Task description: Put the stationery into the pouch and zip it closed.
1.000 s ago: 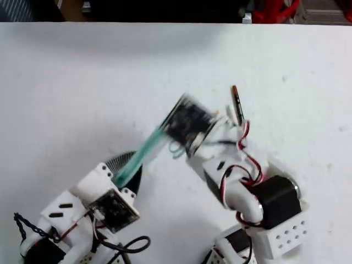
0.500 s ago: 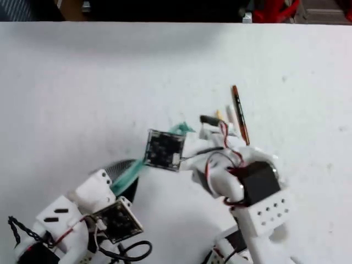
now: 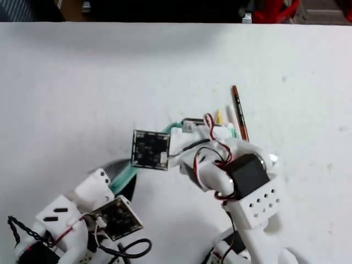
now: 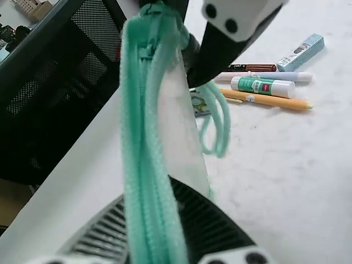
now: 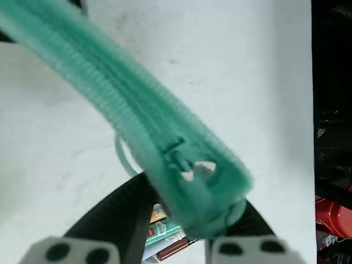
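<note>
One pouch (image 4: 147, 154) between left end effector (image 4: 157, 239), right end effector (image 5: 171, 228).

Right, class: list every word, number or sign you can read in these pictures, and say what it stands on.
No text can be read.
green-labelled tube: print too blurred to read.
teal box: print too small to read.
pouch: no text seen.

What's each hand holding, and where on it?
Both hold the mint-green fabric zip pouch: left hand at one end, right hand at the opposite end, by the slider.
</note>
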Available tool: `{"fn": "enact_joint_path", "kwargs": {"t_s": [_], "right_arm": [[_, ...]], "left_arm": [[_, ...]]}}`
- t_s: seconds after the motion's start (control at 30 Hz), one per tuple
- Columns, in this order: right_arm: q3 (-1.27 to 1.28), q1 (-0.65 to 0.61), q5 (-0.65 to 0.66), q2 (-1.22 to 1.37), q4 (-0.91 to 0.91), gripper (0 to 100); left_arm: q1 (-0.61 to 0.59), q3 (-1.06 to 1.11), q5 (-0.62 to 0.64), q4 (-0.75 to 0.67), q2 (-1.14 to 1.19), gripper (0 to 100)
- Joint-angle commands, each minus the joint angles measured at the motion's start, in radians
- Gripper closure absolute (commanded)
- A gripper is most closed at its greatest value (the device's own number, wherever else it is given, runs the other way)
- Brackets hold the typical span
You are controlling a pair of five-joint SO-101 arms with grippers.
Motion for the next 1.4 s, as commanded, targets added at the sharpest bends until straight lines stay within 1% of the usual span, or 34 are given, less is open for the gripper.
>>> {"fn": "enact_joint_path", "kwargs": {"t_s": [0.0,0.2,0.33,0.4,0.6,0.63,0.7,0.77,0.8,0.87,0.93,1.07,1.13,1.23,1.3,1.37], "right_arm": [[-0.080,-0.013,-0.083,-0.030,-0.044,98.5],[-0.181,-0.016,-0.219,-0.133,-0.044,98.1],[-0.187,-0.008,-0.259,-0.165,-0.042,98.1],[-0.187,-0.008,-0.304,-0.165,-0.042,98.1],[-0.189,-0.015,-0.542,-0.163,-0.050,98.1],[-0.190,-0.008,-0.568,-0.163,-0.051,98.1],[-0.193,0.004,-0.595,-0.156,-0.067,98.1],[-0.193,0.056,-0.623,-0.156,-0.081,98.1],[-0.193,0.079,-0.651,-0.156,-0.097,98.1],[-0.192,0.131,-0.695,-0.154,-0.117,98.1],[-0.186,0.162,-0.723,-0.153,-0.130,98.1],[-0.187,0.197,-0.786,-0.108,-0.142,98.1],[-0.189,0.206,-0.825,-0.068,-0.142,98.1],[-0.187,0.206,-0.859,-0.027,-0.134,98.1],[-0.187,0.203,-0.867,-0.031,-0.119,98.1],[-0.187,0.202,-0.865,-0.051,-0.110,98.1]], "left_arm": [[0.010,-0.028,-0.006,-0.005,0.001,98],[0.008,-0.028,0.000,-0.017,0.001,98],[0.008,-0.028,0.061,-0.040,0.001,98],[0.008,-0.026,0.092,-0.060,0.001,98],[0.007,0.015,0.245,-0.163,0.001,97],[-0.002,0.041,0.267,-0.186,0.001,95],[-0.035,0.098,0.319,-0.244,0.001,87],[-0.087,0.137,0.393,-0.292,0.001,79],[-0.111,0.146,0.422,-0.307,0.001,77],[-0.140,0.146,0.440,-0.318,0.001,77],[-0.140,0.146,0.442,-0.319,0.001,77],[-0.139,0.150,0.450,-0.325,0.001,77],[-0.139,0.158,0.489,-0.345,0.001,77],[-0.139,0.222,0.557,-0.437,0.001,77],[-0.137,0.281,0.580,-0.525,0.001,77],[-0.108,0.319,0.588,-0.577,0.001,77]]}}
